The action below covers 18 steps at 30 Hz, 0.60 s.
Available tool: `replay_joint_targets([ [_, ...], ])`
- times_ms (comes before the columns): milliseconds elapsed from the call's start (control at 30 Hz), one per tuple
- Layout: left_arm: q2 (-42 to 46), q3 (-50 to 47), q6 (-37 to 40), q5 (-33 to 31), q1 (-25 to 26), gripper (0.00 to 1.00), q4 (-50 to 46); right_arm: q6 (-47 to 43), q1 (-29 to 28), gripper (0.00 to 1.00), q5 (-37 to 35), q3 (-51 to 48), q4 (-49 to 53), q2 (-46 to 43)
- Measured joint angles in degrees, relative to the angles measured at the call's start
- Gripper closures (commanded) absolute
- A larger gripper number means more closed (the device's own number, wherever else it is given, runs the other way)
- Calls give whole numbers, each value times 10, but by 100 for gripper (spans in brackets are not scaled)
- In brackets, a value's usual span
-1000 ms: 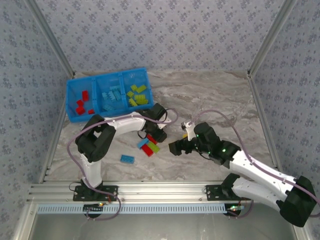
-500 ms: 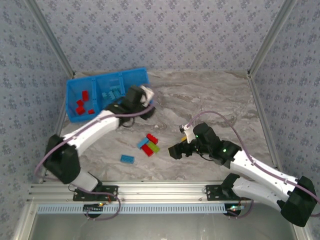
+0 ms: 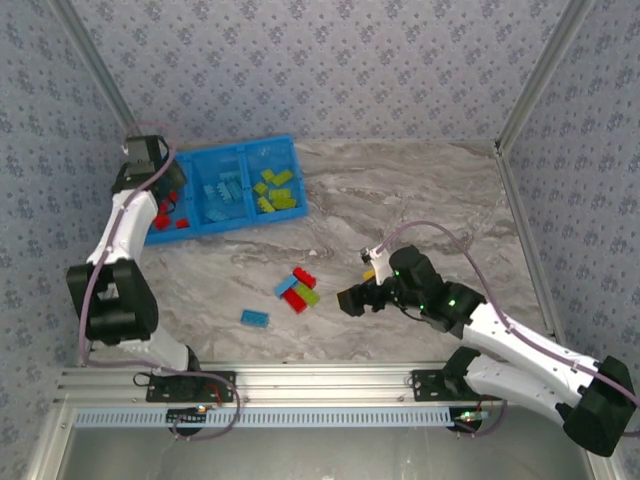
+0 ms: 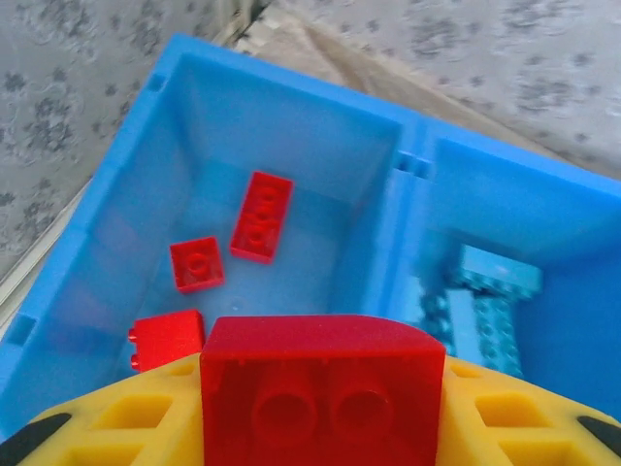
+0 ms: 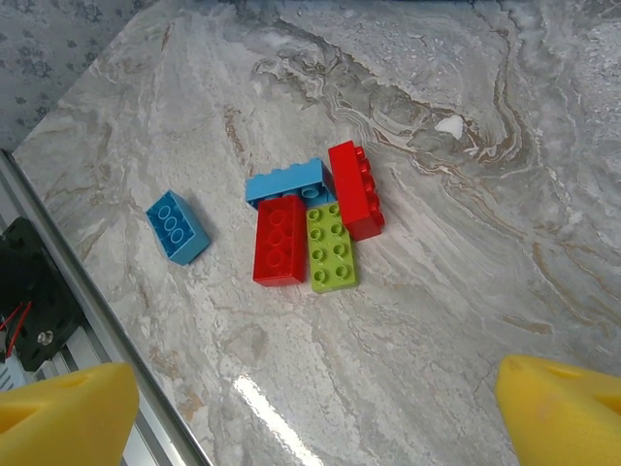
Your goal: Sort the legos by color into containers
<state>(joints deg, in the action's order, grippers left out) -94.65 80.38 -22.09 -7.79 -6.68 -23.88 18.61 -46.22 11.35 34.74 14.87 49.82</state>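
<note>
The left gripper (image 4: 322,413) is clamped on a red brick (image 4: 322,383), which sits between the yellow fingers (image 4: 126,422) above the left compartment of the glossy blue plastic tray (image 4: 388,228). The brick's long axis runs across the jaws. Its camera-facing side shows two round features, and its lower edge is cut off by the frame. Three red bricks (image 4: 260,216) lie below it on the compartment floor. Light blue bricks (image 4: 485,301) lie past the thin divider, partly hidden by the finger. In the top view, lime bricks (image 3: 275,190) fill the right compartment. The right gripper (image 5: 310,427) hangs above the marbled table top (image 5: 437,320) with its jaws wide apart and empty; only the finger tips enter the frame. Ahead of it, a flat red brick (image 5: 279,239) and a lime brick (image 5: 331,247) lie touching, long axes parallel, the red one upside down and the lime one studs up. A second red brick (image 5: 355,189) lies on its side with studs pointing right. A light blue brick (image 5: 286,183) crosses their far ends, partly covered. A lone blue brick (image 5: 177,226) lies apart, toward the aluminium rail (image 5: 116,340).
</note>
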Motion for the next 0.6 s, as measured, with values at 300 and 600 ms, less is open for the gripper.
replay_joint_targets([
  [300, -108, 93, -20, 19, -21, 32, -74, 5, 1, 3, -22, -15, 1, -37],
  [600, 37, -7, -55, 32, 20, 32, -56, 9, -9, 5, -33, 14, -3, 33],
])
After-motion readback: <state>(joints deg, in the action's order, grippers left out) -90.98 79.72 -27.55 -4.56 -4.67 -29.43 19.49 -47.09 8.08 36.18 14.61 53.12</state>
